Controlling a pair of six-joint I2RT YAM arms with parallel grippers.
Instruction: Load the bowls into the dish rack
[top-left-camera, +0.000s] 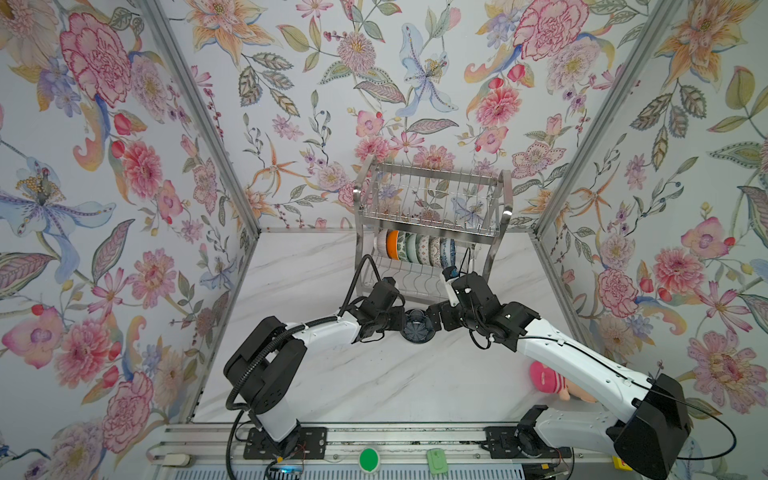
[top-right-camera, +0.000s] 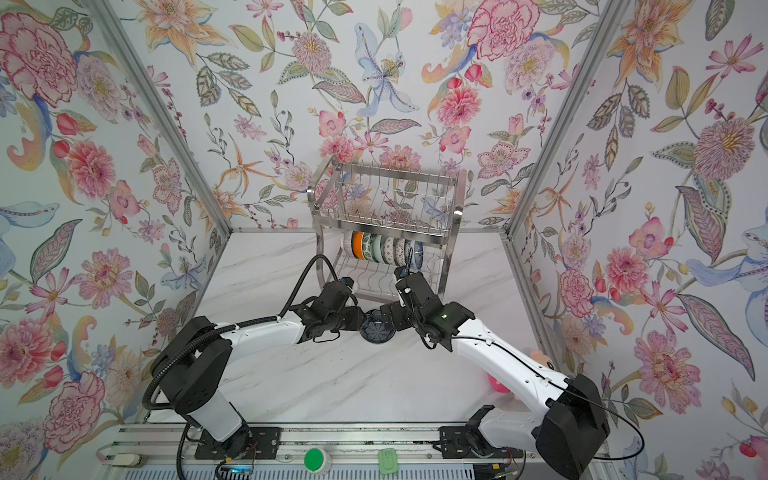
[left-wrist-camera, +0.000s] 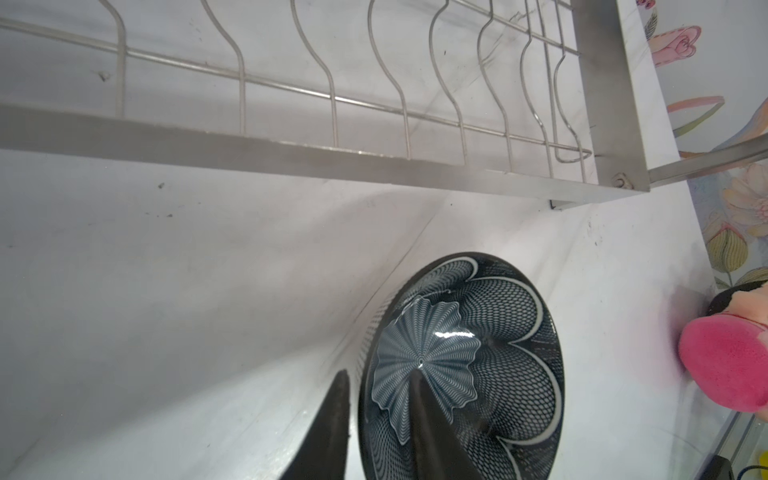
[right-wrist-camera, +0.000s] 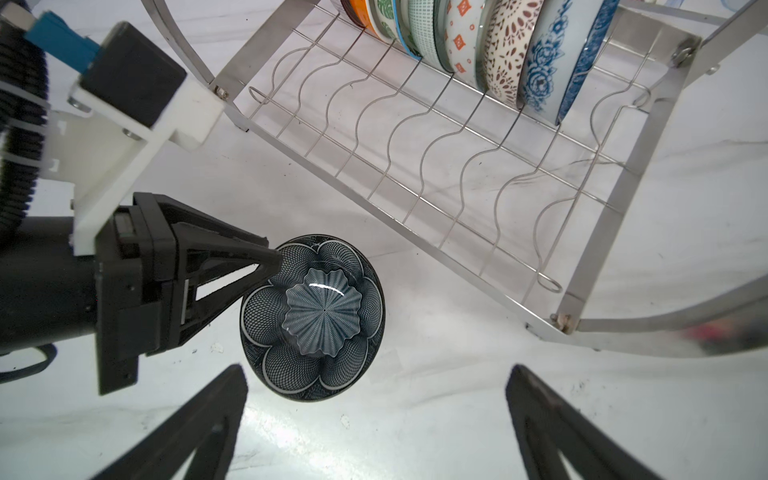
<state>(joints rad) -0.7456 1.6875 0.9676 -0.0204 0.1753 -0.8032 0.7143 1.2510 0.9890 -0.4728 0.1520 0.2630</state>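
**Left gripper** (left-wrist-camera: 380, 374): jaws narrowly parted, astride the left rim of the dark navy bowl (left-wrist-camera: 478, 353). One finger sits inside the bowl and one outside. A sliver of table (left-wrist-camera: 166, 291) shows between the outer finger and the rim, so the rim is not clamped.

**Right gripper** (right-wrist-camera: 376, 368): jaws spread wide, holding nothing, just beside the same bowl on its right.

**Dark navy bowl**: white netted petal pattern inside, mouth up. It is at the centre of the white marbled table, between the two grippers. It lies just near of the dish rack (top-left-camera: 507, 195) and apart from its front rail. Whether it sits flat cannot be told.

**Dish rack**: two steel-wire tiers, far centre, before the floral wall (top-left-camera: 374, 83).

**Bowls** (top-left-camera: 419, 249): about seven, on edge in a tight row along the far side of the lower tier. White and orange are at the left end, blue floral at the right.

**Pink plush toy** (top-left-camera: 548, 380): near right, partly under the right arm (top-left-camera: 582, 357).
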